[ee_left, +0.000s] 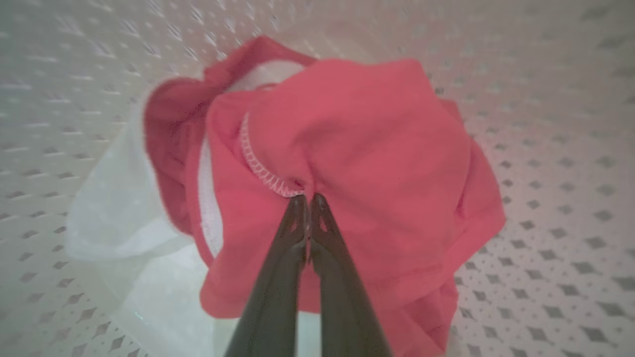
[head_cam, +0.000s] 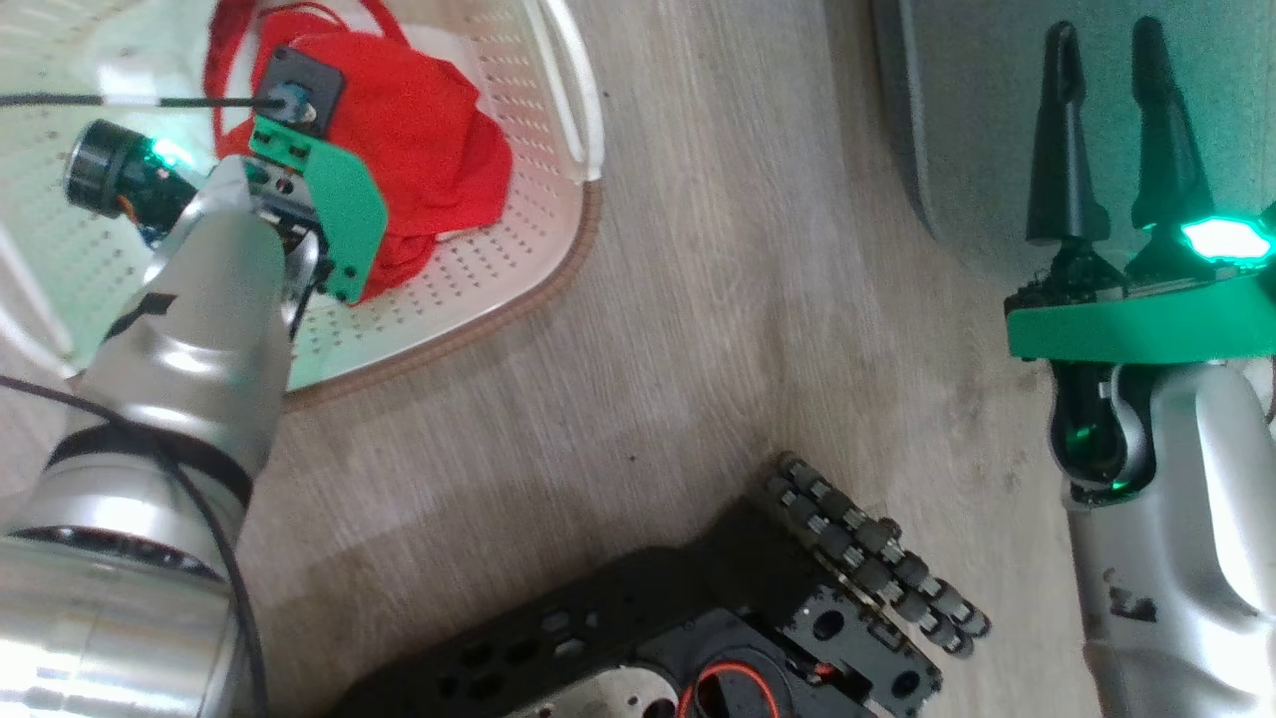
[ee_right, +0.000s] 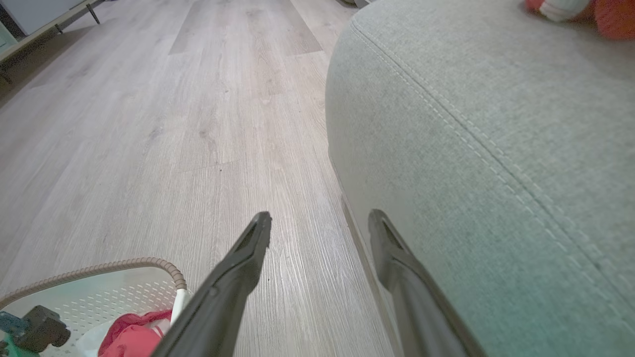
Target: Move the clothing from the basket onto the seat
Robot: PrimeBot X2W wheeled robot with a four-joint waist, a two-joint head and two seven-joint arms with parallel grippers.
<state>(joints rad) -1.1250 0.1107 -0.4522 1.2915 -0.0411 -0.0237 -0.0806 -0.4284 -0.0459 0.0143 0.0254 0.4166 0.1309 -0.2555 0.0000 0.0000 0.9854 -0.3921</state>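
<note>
Wood floor (head_cam: 698,299); left gripper (ee_left: 307,199) seemingly pinches blurred clothing (ee_left: 377,148)

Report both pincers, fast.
Left pincer: shut on the clothing in the basket.
Right pincer: open, empty, by the seat.

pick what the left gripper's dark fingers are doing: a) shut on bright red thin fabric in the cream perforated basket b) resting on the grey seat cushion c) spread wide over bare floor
A: the left gripper has its fingers meeting at the tips on a puckered fold of the bright red thin-fabric clothing, inside the cream-white perforated plastic basket.
</note>
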